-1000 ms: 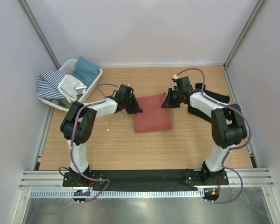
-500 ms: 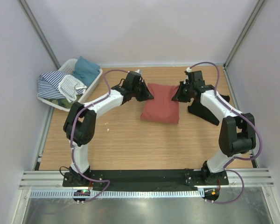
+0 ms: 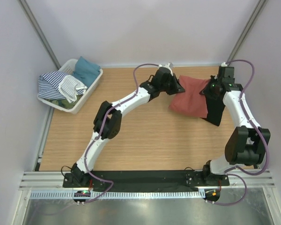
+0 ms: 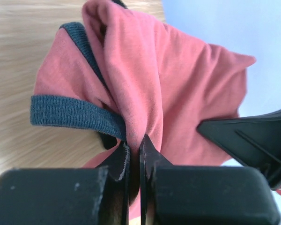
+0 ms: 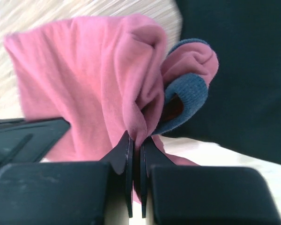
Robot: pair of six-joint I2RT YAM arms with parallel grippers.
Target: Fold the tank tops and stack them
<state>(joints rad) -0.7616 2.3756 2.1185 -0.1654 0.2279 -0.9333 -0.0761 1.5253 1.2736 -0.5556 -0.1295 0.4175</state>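
Left claw (image 4: 134, 143) and right claw (image 5: 136, 140) pinch soft, rumpled rust-red top (image 3: 192, 96).

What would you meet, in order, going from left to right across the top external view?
White basket → left gripper → rust-red tank top → black tank top.

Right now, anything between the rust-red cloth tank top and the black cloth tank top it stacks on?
Nothing visible. The left gripper and right gripper pinch the rust-red cloth tank top, which reaches the left edge of the black cloth tank top. The white plastic basket sits far left.
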